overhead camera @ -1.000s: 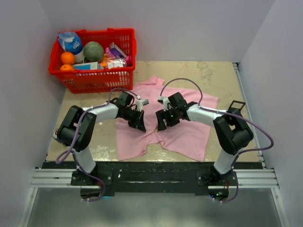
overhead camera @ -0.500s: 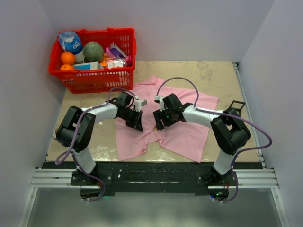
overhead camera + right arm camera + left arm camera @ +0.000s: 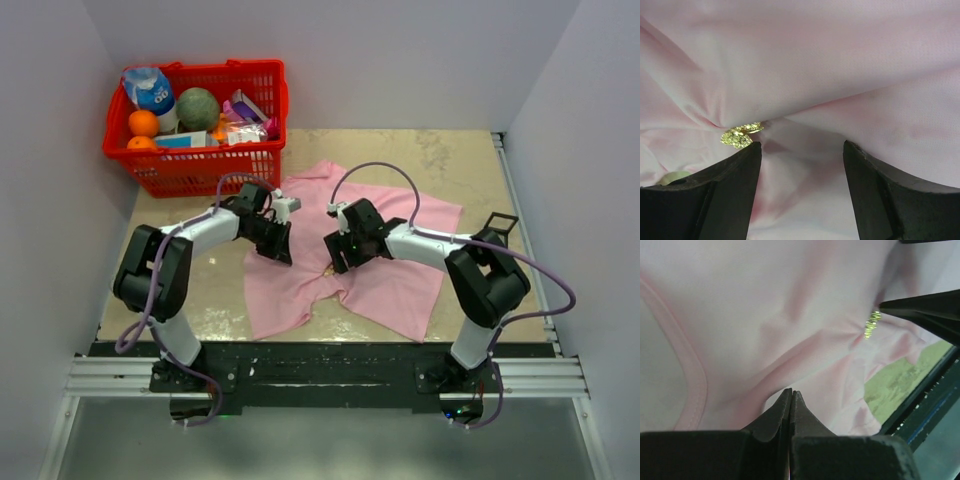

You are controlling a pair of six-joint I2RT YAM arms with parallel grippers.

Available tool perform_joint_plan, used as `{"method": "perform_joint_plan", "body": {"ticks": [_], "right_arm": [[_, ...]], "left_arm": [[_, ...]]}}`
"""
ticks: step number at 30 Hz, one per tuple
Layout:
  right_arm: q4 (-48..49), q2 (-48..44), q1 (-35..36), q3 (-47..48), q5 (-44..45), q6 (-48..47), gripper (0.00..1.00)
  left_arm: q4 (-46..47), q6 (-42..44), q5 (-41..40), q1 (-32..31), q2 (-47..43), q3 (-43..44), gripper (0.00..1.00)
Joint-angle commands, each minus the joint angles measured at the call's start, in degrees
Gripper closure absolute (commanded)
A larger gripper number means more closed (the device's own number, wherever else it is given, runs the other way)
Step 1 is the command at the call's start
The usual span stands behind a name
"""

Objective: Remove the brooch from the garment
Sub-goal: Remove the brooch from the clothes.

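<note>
We see a soft, wrinkly pink shirt (image 3: 840,60); the tiny bumpy gold brooch (image 3: 741,135) sits in a fold by our right gripper (image 3: 801,146), fingers wide apart, holding nothing; our left gripper (image 3: 791,392) is squeezed tight, above the cloth.

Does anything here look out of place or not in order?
Only the pink T-shirt: it lies crumpled, not flat, its cloth drawn into folds between the left gripper and right gripper. The gold brooch sits half tucked in one fold.
</note>
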Motion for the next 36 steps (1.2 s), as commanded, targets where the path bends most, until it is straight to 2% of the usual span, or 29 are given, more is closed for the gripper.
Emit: {"method": "perform_joint_plan", "body": {"ticks": [1, 6, 8, 13, 18, 22, 27, 32, 36], "right_arm": [[-9.44, -4.01, -0.26, 0.87, 3.26, -2.77, 0.29], [-9.55, -9.99, -0.34, -0.69, -0.07, -8.04, 0.32], [-6.13, -11.31, -0.34, -2.63, -2.63, -11.62, 0.34], [1.43, -16.40, -0.34, -7.65, -4.75, -16.22, 0.36], [1.97, -18.17, -0.34, -9.05, -5.35, -15.70, 0.37], [3.55, -20.28, 0.18, -11.51, -5.45, -16.40, 0.42], [3.83, -22.92, 0.36, -12.48, -2.72, -22.10, 0.43], [4.52, -27.13, 0.36, -13.53, -5.08, -30.70, 0.43], [6.01, -28.54, 0.88, -14.33, -7.20, -36.60, 0.41]], "left_arm": [[-1.95, 6.90, 6.56, -2.15, -8.49, 1.28, 0.98], [1.29, 17.36, -2.58, -9.36, -17.01, -4.95, 0.96], [4.98, 17.29, -3.20, -11.13, -18.17, -8.56, 0.96], [5.52, 12.55, -2.76, -13.06, -13.70, -7.87, 0.93], [8.41, 11.05, -8.99, -15.78, -11.76, -9.80, 0.96], [9.82, 11.22, -10.85, -17.02, -10.27, -9.54, 0.97], [10.79, 11.13, -10.94, -17.80, -6.93, -8.48, 0.97], [10.88, 11.13, -13.14, -18.34, -2.45, -7.17, 1.00], [8.78, 11.40, -8.85, -18.25, -1.30, -4.10, 1.00]]}}
